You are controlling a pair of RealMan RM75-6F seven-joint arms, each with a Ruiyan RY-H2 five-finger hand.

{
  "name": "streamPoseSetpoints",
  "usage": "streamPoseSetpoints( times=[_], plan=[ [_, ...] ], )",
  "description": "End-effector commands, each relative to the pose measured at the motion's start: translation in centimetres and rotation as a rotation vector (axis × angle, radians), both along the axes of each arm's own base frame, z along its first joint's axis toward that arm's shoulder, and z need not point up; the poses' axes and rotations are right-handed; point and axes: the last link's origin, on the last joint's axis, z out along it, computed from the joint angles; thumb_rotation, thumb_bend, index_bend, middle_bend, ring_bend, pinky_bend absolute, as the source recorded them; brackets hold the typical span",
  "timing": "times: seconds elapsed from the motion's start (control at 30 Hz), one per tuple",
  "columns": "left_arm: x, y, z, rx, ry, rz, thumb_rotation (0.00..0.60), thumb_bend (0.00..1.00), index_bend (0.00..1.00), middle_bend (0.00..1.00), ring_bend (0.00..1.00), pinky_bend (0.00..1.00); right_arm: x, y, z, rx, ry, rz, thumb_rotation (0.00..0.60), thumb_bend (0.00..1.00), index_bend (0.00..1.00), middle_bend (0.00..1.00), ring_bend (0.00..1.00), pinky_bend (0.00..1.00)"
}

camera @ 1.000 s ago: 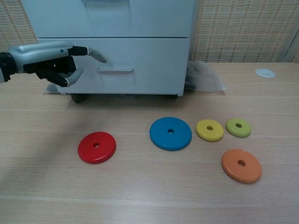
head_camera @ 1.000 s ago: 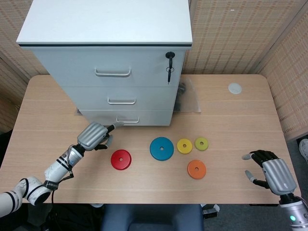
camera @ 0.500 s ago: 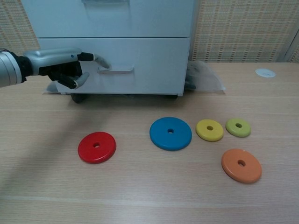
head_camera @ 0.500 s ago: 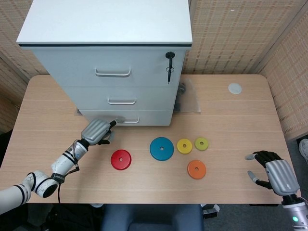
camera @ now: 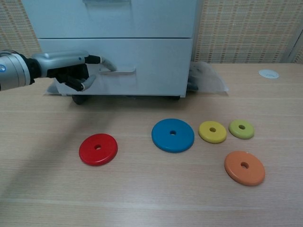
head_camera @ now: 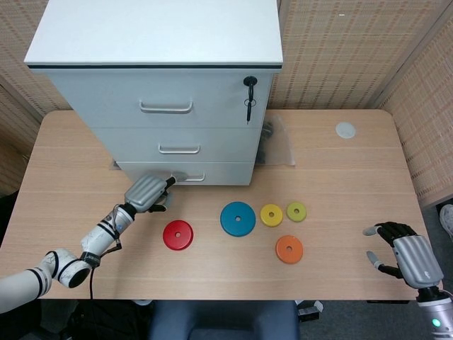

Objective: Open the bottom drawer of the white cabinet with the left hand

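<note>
The white cabinet stands at the back left of the table, with its bottom drawer closed. In the chest view the drawer front carries a small metal handle. My left hand is just left of that handle, one finger stretched out so its tip touches the handle's left end while the other fingers curl underneath. From the head view the left hand sits low against the drawer front. My right hand hovers at the table's front right corner, fingers apart and holding nothing.
Red, blue, yellow, green and orange discs lie in front of the cabinet. A clear plastic bag leans on its right side. A white cap lies far right. A key hangs from the top lock.
My left hand has moved right and toward the cabinet until its outstretched finger reached the bottom drawer's handle. My right hand has drifted slightly right. The drawer has not moved.
</note>
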Motion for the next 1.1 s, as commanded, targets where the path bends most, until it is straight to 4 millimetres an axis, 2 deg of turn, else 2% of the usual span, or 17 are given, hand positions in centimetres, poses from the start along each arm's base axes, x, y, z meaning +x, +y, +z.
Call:
streamPoseSetpoints(
  times=[0.03, 0.33, 1.1],
  plan=[
    [0.0, 0.0, -0.2, -0.005, 0.005, 0.0, 0.6, 0.68, 0.17, 0.95, 0.99, 1.0, 0.0, 0.0, 0.0, 0.0, 0.0, -0.002, 0.6, 0.27, 0.38, 0.38, 0.29, 0.29],
    [0.3, -0.5, 0.0, -0.022, -0.006, -0.003, 0.6, 0.68, 0.19, 0.95, 0.99, 1.0, -0.1, 0.0, 0.0, -0.001, -0.001, -0.005, 0.6, 0.27, 0.38, 0.38, 0.29, 0.29],
    [-0.4, -5.3, 1.9, -0.063, 0.031, -0.068, 0.6, 0.68, 0.2, 0.95, 0.99, 1.0, -0.1, 0.0, -0.2, 0.005, -0.003, -0.008, 0.6, 0.27, 0.38, 0.38, 0.29, 0.29]
  ],
)
